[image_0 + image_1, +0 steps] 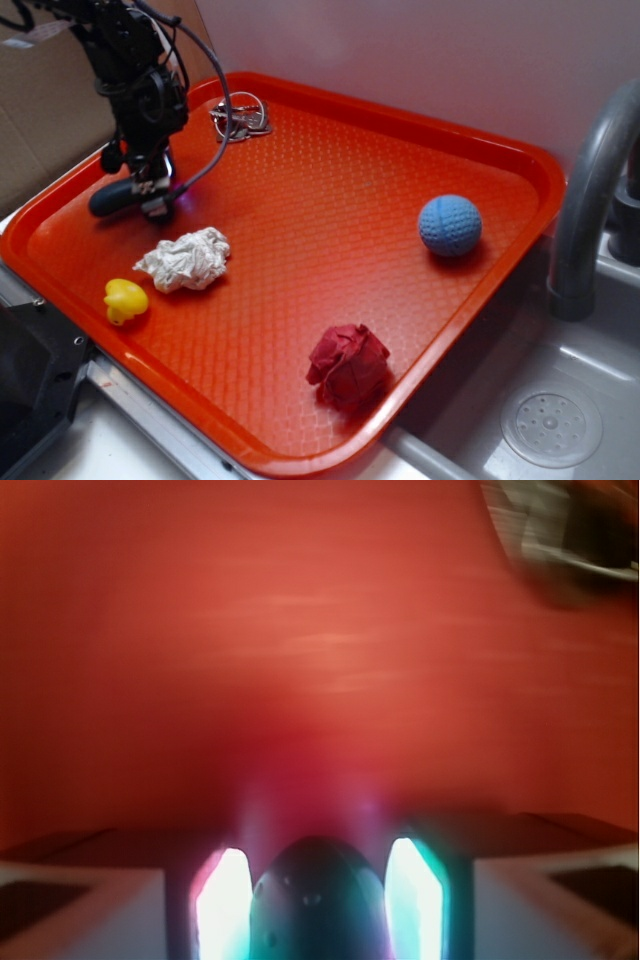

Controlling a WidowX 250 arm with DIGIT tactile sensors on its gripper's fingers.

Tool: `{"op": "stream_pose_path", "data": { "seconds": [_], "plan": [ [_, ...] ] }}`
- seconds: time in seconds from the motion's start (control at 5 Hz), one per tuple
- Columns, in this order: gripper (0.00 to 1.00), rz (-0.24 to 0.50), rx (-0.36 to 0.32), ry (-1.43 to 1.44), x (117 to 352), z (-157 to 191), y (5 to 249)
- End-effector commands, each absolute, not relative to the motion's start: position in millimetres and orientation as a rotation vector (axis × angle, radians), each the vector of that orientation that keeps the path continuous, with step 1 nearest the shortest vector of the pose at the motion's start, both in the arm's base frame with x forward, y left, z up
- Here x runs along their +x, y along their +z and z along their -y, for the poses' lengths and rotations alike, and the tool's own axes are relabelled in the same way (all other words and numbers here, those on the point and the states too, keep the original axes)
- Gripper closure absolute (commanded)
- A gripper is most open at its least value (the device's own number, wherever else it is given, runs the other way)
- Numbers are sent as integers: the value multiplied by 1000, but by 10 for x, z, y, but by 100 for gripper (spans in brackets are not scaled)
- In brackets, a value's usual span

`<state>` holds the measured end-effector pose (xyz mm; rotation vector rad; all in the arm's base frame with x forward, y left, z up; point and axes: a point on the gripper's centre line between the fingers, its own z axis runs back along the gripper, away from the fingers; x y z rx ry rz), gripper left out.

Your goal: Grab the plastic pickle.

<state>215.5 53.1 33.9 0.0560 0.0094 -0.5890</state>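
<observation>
An orange plastic tray with a dimpled surface fills most of the exterior view, sitting beside a grey sink with a curved grey tap at the right. At the far left of the tray, a black robot arm reaches straight down, and its hand sits low over the plastic pickle, a dark, smooth, rounded oblong held between the fingers with one end sticking out to the left of the hand. In the wrist view, the pickle shows as a dark rounded end between two brightly lit fingers, which hold it from either side. Near the hand, toward the front, lies a crumpled white paper, and a yellow rubber duck sits at the near left edge. A blue dimpled ball rests toward the right side, a crumpled red paper lies near the front edge, and a bunch of metal keys lies at the far edge.
</observation>
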Motion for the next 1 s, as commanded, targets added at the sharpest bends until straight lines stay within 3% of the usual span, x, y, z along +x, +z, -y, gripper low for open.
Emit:
{"op": "stream_pose_path", "data": {
  "seconds": [0.0,0.2,0.4,0.6,0.8],
  "plan": [
    [100,62,-200,-232,2095,-430,1316],
    [100,91,-227,-17,2223,-436,1700],
    [100,203,-91,41,2358,-327,2007],
    [100,239,-121,-28,2446,-240,2087],
    [100,221,-136,-43,2431,-250,2014]
  ]
}}
